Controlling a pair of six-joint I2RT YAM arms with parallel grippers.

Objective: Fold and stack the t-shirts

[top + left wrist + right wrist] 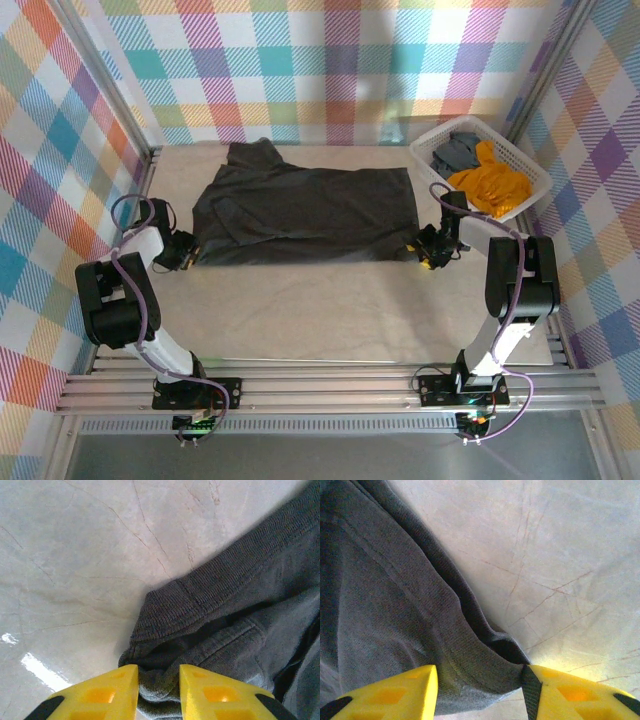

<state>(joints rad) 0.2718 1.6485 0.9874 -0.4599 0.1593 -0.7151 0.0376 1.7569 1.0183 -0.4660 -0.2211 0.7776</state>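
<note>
— Where is your charcoal t-shirt [310, 215]?
— Spread flat on the table [300, 320], between your two arms.
— And the pincers?
— Your left gripper [157, 672] is narrow, its yellow fingers [115, 690] closing on the bunched near-left hem corner. Your right gripper [480, 672] stands wide, straddling the near-right corner (the cloth lies between the fingers, unsqueezed).
— The other shirts?
— The orange t-shirt [490, 185] and the grey t-shirt [458, 152] lie heaped in the white basket [530, 165], far right.

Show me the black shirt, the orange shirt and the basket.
black shirt [310, 215], top view, middle of its body
orange shirt [490, 185], top view, bunched cloth inside basket
basket [522, 160], top view, right-hand wall
</note>
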